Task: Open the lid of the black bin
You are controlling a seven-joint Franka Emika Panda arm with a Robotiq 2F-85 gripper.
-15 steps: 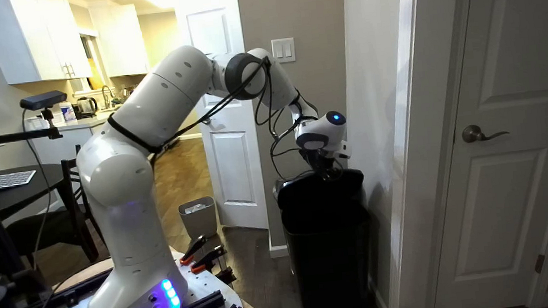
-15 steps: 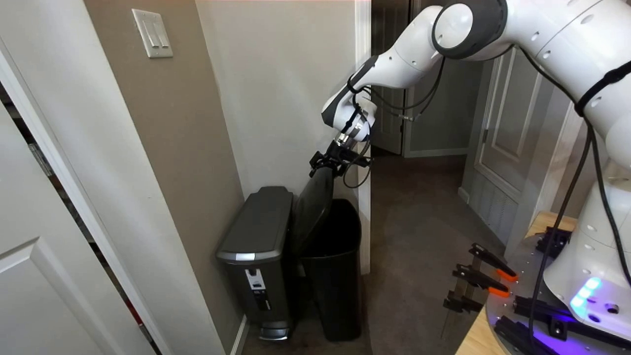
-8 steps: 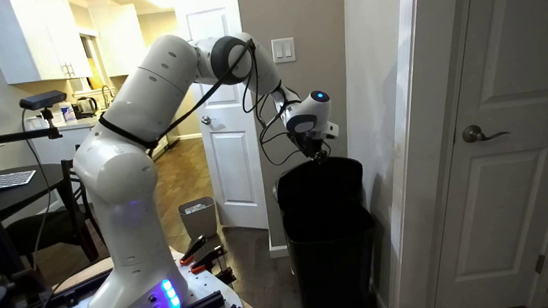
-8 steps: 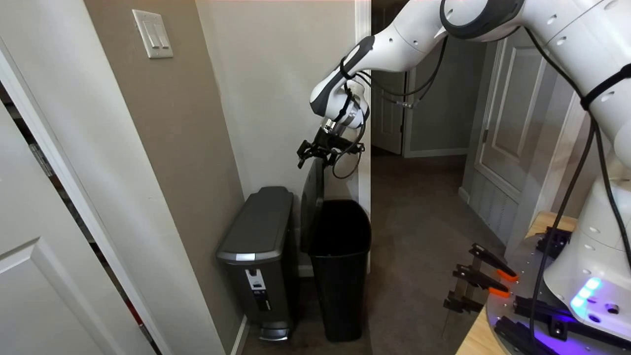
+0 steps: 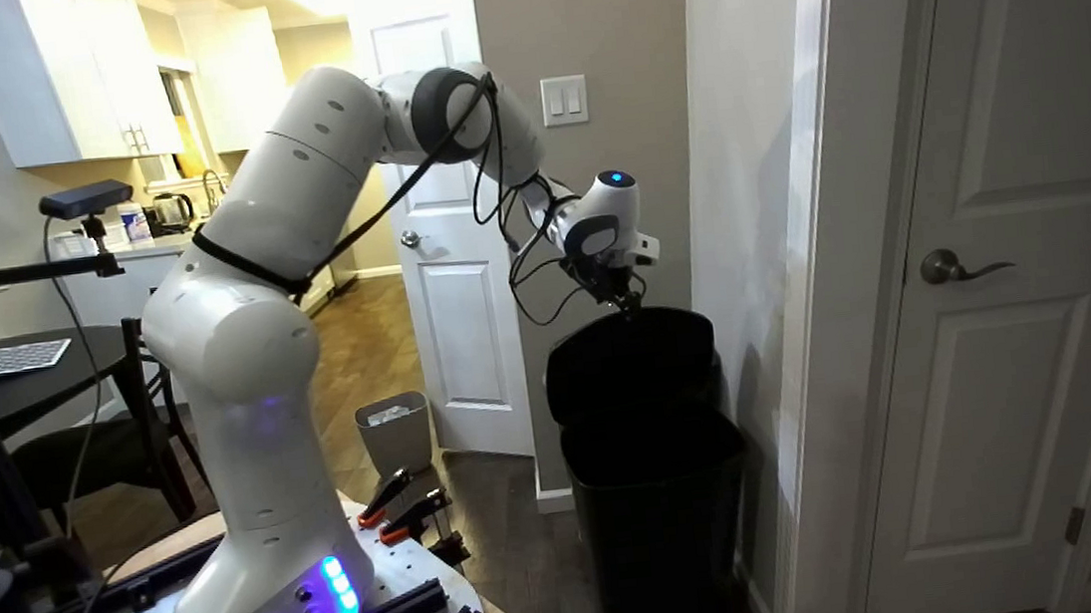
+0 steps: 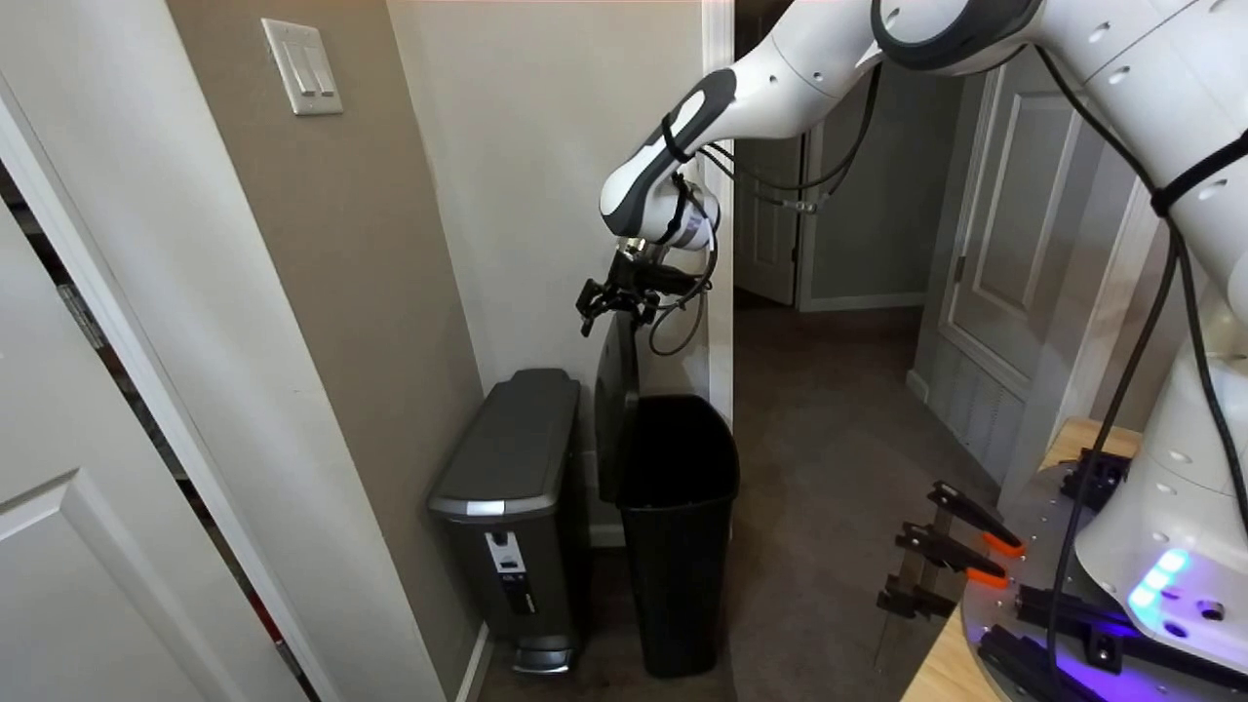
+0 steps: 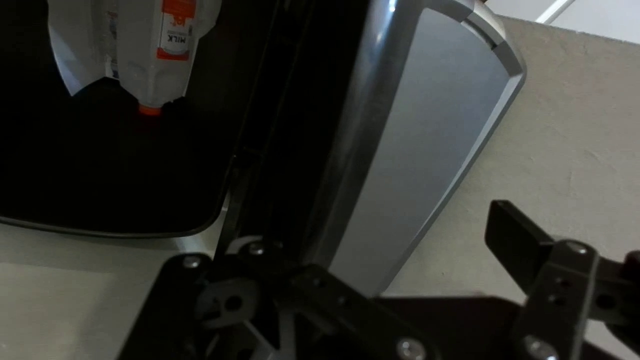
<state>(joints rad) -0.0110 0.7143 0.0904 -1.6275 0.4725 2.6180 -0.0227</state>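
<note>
Plainly one tool [image 6: 617, 306], one raised lid [image 6: 617, 409]

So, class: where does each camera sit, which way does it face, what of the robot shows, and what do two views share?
Exterior view: near the base, facing the black bin; the whole arm shows.
Exterior view: above bin height, looking down on that bin and the grey-topped bin; arm and part of the base show.
Wrist view: on the arm's end, looking down at both bins; the fingers show at the bottom.
Both exterior views share the raised lid.
</note>
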